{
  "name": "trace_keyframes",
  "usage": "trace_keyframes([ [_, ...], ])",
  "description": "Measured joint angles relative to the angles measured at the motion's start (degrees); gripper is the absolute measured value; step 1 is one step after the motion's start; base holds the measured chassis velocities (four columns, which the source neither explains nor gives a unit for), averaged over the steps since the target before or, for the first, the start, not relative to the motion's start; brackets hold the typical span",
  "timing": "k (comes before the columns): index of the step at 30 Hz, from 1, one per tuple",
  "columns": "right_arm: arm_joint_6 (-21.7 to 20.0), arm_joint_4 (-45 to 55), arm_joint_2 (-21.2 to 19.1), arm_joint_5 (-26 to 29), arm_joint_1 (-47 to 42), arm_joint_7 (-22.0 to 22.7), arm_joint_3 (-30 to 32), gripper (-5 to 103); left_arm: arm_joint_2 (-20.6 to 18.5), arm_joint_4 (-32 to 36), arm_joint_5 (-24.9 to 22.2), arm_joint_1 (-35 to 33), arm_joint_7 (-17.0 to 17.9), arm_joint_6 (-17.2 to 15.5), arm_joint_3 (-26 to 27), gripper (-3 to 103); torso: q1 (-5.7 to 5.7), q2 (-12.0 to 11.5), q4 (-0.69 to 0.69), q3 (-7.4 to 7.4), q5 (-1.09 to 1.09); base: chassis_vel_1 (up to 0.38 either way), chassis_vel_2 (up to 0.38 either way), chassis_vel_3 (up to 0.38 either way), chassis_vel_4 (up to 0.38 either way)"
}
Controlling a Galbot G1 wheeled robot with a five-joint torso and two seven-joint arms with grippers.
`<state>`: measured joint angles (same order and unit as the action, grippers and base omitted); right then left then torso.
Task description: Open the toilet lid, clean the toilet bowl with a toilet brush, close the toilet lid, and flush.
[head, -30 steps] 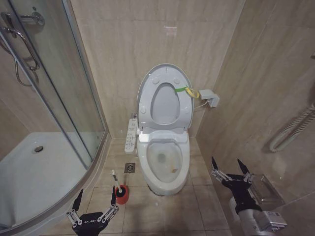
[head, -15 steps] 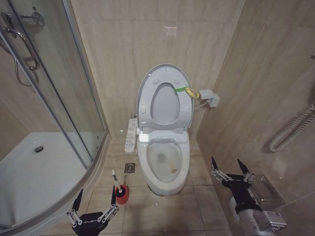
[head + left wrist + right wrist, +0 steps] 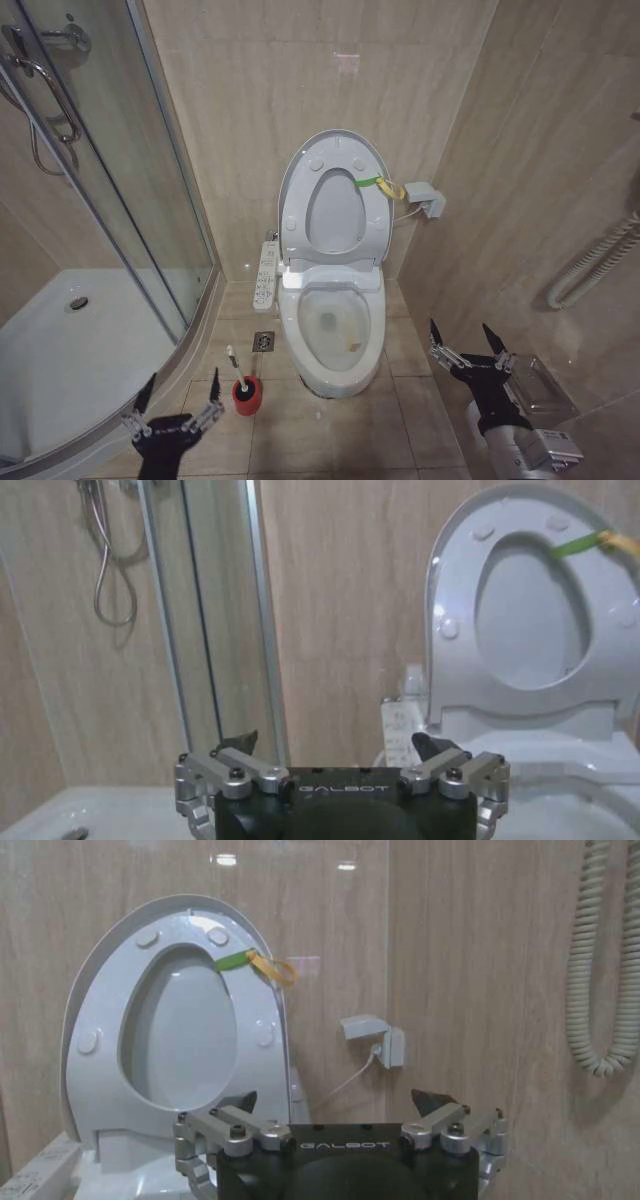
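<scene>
**Lid raised, both grippers empty**

The toilet lid stands upright against the far wall above the open toilet bowl. The toilet brush sits in its red holder on the floor left of the bowl. The left gripper hovers near it, spread wide, holding nothing. The right gripper waits right of the bowl, likewise spread and empty.

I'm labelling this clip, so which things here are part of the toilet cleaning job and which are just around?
Part of the job:
toilet lid, raised against the wall
toilet bowl, uncovered
toilet brush, standing in its red holder
left tool, open, beside the brush
right tool, open, right of the bowl

Just around:
remote panel
floor drain
shower tray
coiled hose
</scene>
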<state>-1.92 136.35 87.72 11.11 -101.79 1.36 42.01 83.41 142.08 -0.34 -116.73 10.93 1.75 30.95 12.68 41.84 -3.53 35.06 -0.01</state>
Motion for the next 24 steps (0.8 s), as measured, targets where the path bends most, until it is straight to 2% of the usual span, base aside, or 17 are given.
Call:
trace_keyframes([
  [1, 0.00, 0.00, 0.00, 0.00, 0.00, 0.00, 0.00, 100, 0.00, 0.00, 0.00, 0.00, 0.00, 0.00, 0.00, 100, 0.00, 0.00, 0.00, 0.00, 0.00, 0.000, 0.000, 0.000, 0.000],
  [2, 0.00, 0.00, 0.00, 0.00, 0.00, 0.00, 0.00, 100, 0.07, 0.66, -2.42, 1.32, -1.84, -3.22, 2.62, 100, 0.00, 0.00, 0.00, 0.00, 0.00, 0.000, 0.000, 0.000, 0.000],
  [4, 0.00, 0.00, 0.00, 0.00, 0.00, 0.00, 0.00, 100, 0.18, 1.14, -5.40, 2.96, -4.12, -7.20, 5.89, 100, 0.00, 0.00, 0.00, 0.00, 0.00, 0.000, 0.000, 0.000, 0.000],
  [5, 0.00, 0.00, 0.00, 0.00, 0.00, 0.00, 0.00, 100, 0.18, 1.14, -5.40, 2.96, -4.12, -7.20, 5.89, 100, 0.00, 0.00, 0.00, 0.00, 0.00, 0.000, 0.000, 0.000, 0.000],
  [9, 0.00, 0.00, 0.00, 0.00, 0.00, 0.00, 0.00, 100, 0.38, 1.24, -10.24, 5.68, -7.82, -13.69, 11.15, 100, 0.00, 0.00, 0.00, 0.00, 0.00, 0.000, 0.000, 0.000, 0.000],
  [10, 0.00, 0.00, 0.00, 0.00, 0.00, 0.00, 0.00, 100, 0.38, 1.24, -10.24, 5.68, -7.82, -13.69, 11.15, 100, 0.00, 0.00, 0.00, 0.00, 0.00, 0.000, 0.000, 0.000, 0.000],
  [12, 0.00, 0.00, 0.00, 0.00, 0.00, 0.00, 0.00, 100, 0.51, 1.25, -13.96, 7.71, -10.66, -18.67, 15.22, 100, 0.00, 0.00, 0.00, 0.00, 0.00, 0.000, 0.000, 0.000, 0.000],
  [13, 0.00, 0.00, 0.00, 0.00, 0.00, 0.00, 0.00, 100, 0.51, 1.25, -13.96, 7.71, -10.66, -18.67, 15.22, 100, 0.00, 0.00, 0.00, 0.00, 0.00, 0.000, 0.000, 0.000, 0.000],
  [16, 0.00, 0.00, 0.00, 0.00, 0.00, 0.00, 0.00, 100, 0.64, 1.25, -18.08, 9.99, -13.77, -24.20, 19.72, 101, 0.00, 0.00, -0.01, 0.00, 0.00, 0.000, 0.000, 0.000, 0.000],
  [19, 0.00, 0.00, 0.00, 0.00, 0.00, 0.00, 0.00, 100, 0.68, 1.25, -19.21, 10.61, -14.62, -25.66, 20.88, 101, 0.00, 0.00, 0.00, 0.00, 0.00, 0.000, 0.000, 0.000, 0.000],
  [24, 0.00, 0.00, 0.00, 0.00, 0.00, 0.00, 0.00, 100, 0.68, 1.21, -19.38, 10.71, -14.77, -25.81, 21.02, 100, 0.00, 0.00, 0.00, 0.00, 0.00, 0.000, 0.000, 0.000, 0.000],
])
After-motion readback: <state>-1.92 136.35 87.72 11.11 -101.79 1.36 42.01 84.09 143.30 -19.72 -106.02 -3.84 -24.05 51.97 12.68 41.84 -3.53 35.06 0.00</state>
